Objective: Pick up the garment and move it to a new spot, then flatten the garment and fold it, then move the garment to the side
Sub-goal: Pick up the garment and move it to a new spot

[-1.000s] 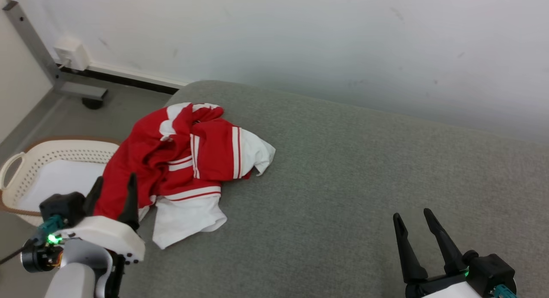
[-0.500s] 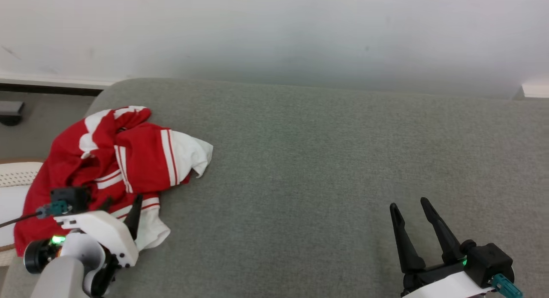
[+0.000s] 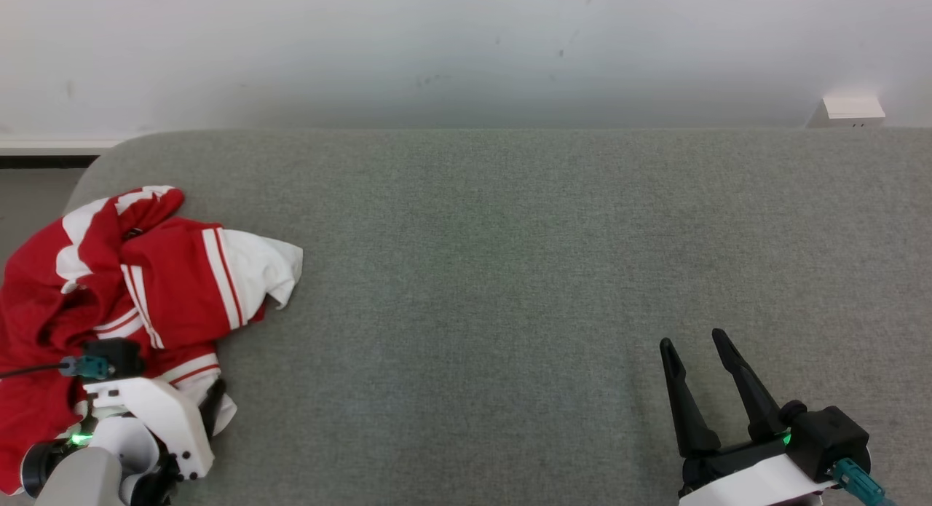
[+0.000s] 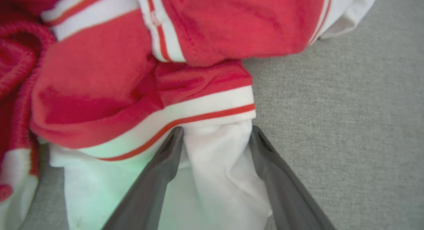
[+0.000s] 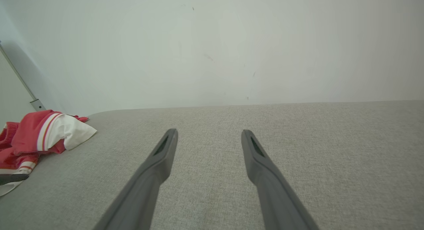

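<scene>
A crumpled red garment (image 3: 145,273) with white stripes and white panels lies at the left end of the grey cushion (image 3: 510,273). In the left wrist view my left gripper (image 4: 215,132) is open and down on the garment (image 4: 132,74). Its two fingers straddle a white fold just below the red-striped hem. In the head view the white wrist covers most of that gripper, low on the garment's near edge. My right gripper (image 3: 692,338) stands open over bare cushion at the lower right, with nothing between its fingers (image 5: 165,150). The garment (image 5: 39,137) lies far to its left.
A white wall rises right behind the cushion's far edge. A small white box (image 3: 848,111) sits on the wall at the back right. A strip of floor (image 3: 29,193) shows past the cushion's left end, and a grey metal post (image 5: 20,81) stands there.
The camera has swung right, so the garment sits further left in the picture and the basket has left it. My left gripper has come down onto the garment's white lower edge. The right gripper has moved sideways.
</scene>
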{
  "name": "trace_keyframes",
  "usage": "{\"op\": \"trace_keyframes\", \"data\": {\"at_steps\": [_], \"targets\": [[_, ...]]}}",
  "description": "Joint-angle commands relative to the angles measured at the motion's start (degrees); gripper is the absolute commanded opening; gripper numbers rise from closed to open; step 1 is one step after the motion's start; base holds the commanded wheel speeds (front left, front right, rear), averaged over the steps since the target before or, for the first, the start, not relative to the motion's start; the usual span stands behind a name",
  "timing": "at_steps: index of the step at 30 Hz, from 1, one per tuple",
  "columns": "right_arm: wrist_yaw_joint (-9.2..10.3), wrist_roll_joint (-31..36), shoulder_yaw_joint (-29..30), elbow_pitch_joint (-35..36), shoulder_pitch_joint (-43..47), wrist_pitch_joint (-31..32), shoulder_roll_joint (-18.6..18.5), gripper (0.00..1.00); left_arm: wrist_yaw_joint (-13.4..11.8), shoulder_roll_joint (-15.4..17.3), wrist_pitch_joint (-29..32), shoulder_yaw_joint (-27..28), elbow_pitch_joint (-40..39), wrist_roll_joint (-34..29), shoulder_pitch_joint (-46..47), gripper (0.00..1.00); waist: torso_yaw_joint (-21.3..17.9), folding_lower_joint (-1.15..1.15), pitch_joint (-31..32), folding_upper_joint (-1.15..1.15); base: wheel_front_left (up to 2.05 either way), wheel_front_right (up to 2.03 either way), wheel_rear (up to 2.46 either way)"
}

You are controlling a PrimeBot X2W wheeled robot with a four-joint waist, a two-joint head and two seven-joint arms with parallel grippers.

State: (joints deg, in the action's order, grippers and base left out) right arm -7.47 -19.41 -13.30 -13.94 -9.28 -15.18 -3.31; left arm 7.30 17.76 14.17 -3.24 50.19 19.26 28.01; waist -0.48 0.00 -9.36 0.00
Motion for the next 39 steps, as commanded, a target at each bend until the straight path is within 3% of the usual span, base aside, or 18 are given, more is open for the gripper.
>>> {"op": "trace_keyframes", "data": {"at_steps": [1,2,3,4,19,29,39], "targets": [[-0.04,-0.3,-0.1,-0.2,-0.6,0.1,-0.1,1.00,0.1,-0.7,1.4,-1.0,2.3,0.5,-1.3,1.00,0.0,0.00,0.0,0.00,0.00,0.00,0.00],[-0.04,-0.3,-0.2,-0.2,-0.7,0.1,-0.1,1.00,0.1,-0.6,0.4,-1.2,2.5,0.7,-1.0,0.68,0.0,0.00,-0.1,0.00,0.00,0.00,0.00],[-0.04,-0.3,-0.2,-0.2,-0.8,0.1,0.0,1.00,0.1,-0.6,-0.7,-1.5,2.4,0.9,-0.5,0.10,0.0,0.00,-0.1,0.00,0.00,0.00,0.00],[-0.04,-0.3,-0.3,-0.2,-0.8,0.1,0.0,1.00,0.1,-0.6,-1.7,-1.8,2.5,1.0,-0.1,0.00,0.1,0.00,0.0,0.00,0.00,0.00,0.00],[-0.04,-0.9,0.1,-1.3,1.8,0.1,0.2,1.00,0.2,2.0,-7.8,-9.2,-2.9,1.0,4.4,0.00,2.0,0.00,6.2,0.00,0.00,0.00,0.00],[-0.04,-1.2,1.2,-1.3,3.7,0.1,0.3,1.00,-0.1,6.4,-3.9,-14.5,-21.4,-1.3,7.2,0.00,-1.4,0.00,10.2,0.00,0.00,0.00,0.00],[-0.04,-0.1,2.9,-0.7,2.9,0.1,0.4,1.00,-1.3,5.2,1.1,-15.8,-40.2,-0.3,7.1,0.00,-8.9,0.00,11.5,0.00,0.00,0.00,0.00]]}}
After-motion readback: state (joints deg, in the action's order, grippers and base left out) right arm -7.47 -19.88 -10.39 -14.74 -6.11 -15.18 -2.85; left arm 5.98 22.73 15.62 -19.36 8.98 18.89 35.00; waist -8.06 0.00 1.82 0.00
